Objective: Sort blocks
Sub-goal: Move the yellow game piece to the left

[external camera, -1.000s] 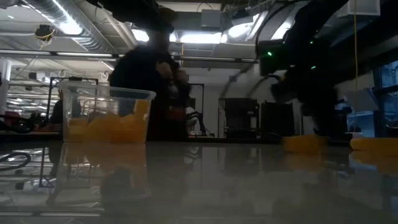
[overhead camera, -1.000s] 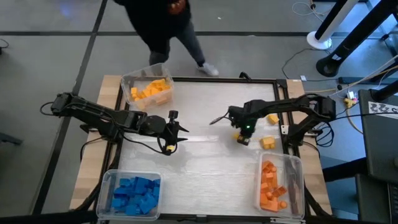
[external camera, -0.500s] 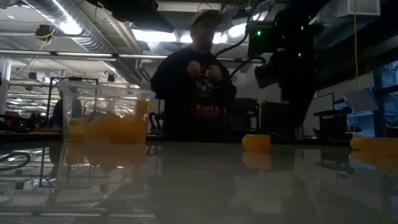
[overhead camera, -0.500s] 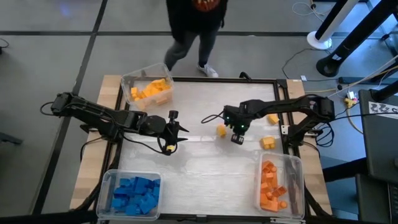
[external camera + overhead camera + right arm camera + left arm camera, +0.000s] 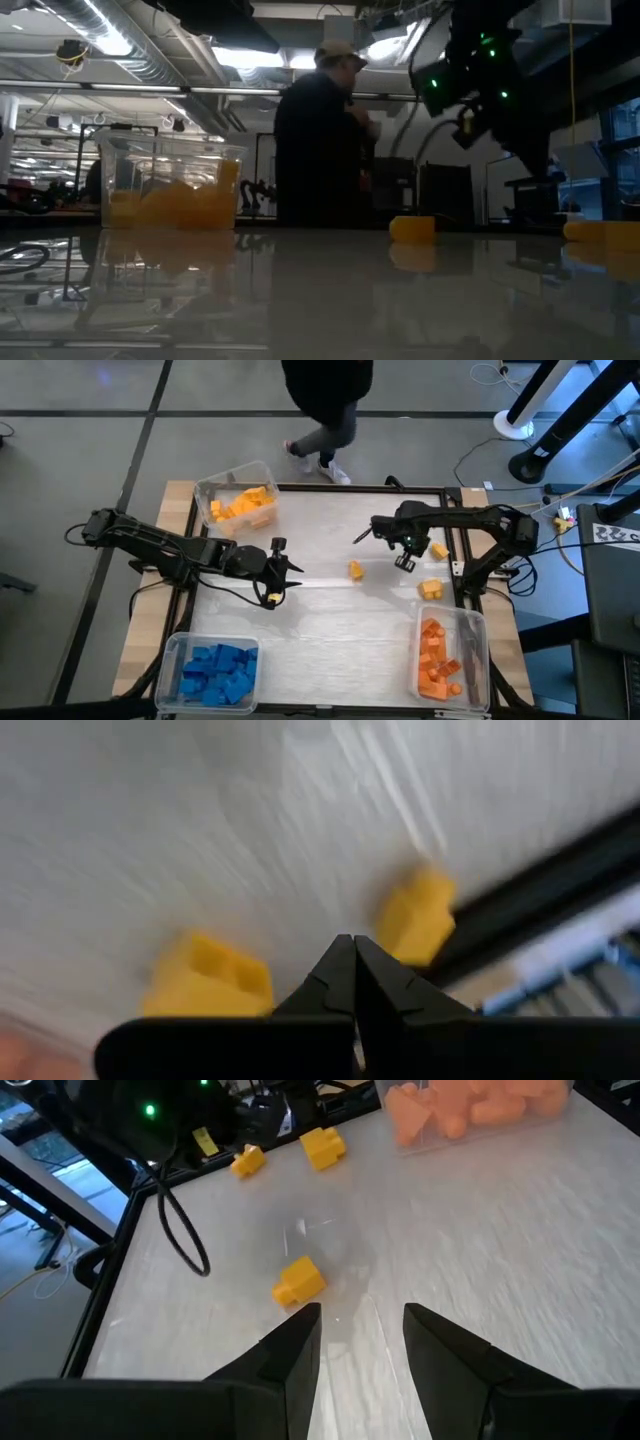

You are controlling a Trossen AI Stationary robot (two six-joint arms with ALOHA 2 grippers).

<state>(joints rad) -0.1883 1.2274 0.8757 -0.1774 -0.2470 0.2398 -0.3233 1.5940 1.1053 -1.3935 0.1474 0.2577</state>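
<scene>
The dark left arm reaches in from the table's left edge toward the middle, its two-finger left gripper (image 5: 272,586) high over the surface with the fingers (image 5: 291,1348) parted and nothing between them. The dark right arm bends in from the right edge, its right gripper (image 5: 405,563) raised off the tabletop, fingers (image 5: 372,982) pressed together and empty.

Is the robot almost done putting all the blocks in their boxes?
Nearly. The blue blocks fill one bin, the orange blocks another, and many yellow ones sit in the yellow bin. In hand: nothing. The right gripper is shut and empty above the table; the left gripper is open, empty. Left: three loose yellow blocks, one mid-table and two by the right edge.
</scene>
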